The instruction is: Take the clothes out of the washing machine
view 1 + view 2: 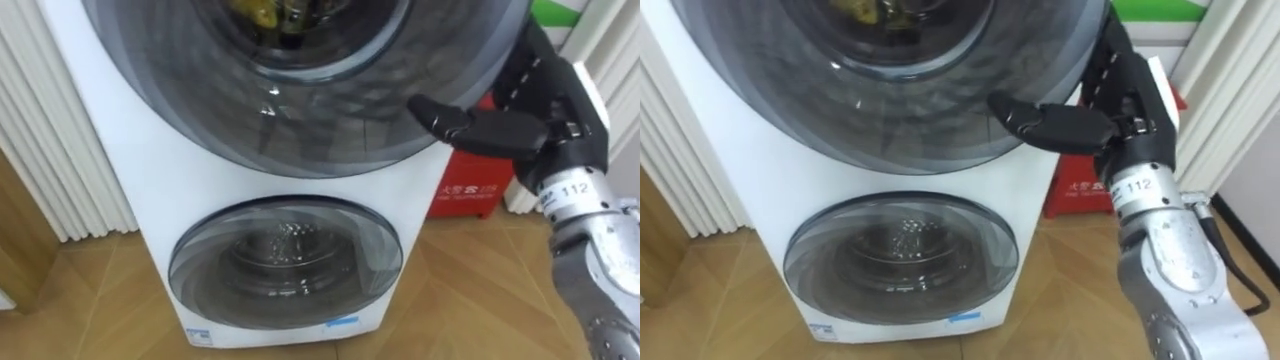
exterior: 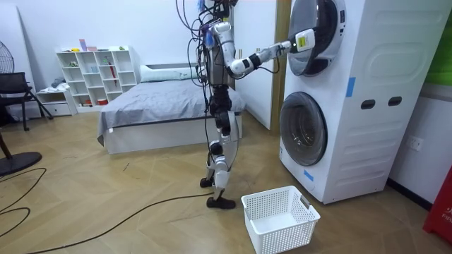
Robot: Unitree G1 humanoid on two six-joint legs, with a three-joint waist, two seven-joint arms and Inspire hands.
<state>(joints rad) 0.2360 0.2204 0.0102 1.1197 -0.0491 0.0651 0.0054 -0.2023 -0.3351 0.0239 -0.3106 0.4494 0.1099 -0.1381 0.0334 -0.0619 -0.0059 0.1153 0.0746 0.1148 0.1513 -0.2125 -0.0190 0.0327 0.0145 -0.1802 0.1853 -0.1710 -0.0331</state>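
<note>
**Right hand at upper door rim, clothes inside the drum**

- Robot stands upright facing the stacked washing machine (image 2: 353, 99), right arm raised to the upper door (image 1: 300, 120).
- Right hand (image 1: 545, 110) sits at about 4 o'clock on that door's rim. The thumb lies straight across the front of the dark glass, pointing toward 9 o'clock. The fingers run up along the rim's outer edge and are partly hidden by it, so I cannot tell whether the hand is clamped on the door or just resting against it.
- Clothes (image 1: 260, 12): a yellowish bundle shows through the upper door glass, at 12 o'clock in the eye views, inside the drum. Neither touched nor held.
- Lower door (image 1: 285, 262) is shut, directly at 6 o'clock from the upper one.
- Red box (image 1: 470, 190) is on the floor at 3 o'clock of the machine, just beside it.
- White laundry basket (image 2: 279, 219) is on the wooden floor, at 4 o'clock from the robot's feet in the room view, near the machine's front.
- Bed (image 2: 162, 109) is behind the robot.
</note>
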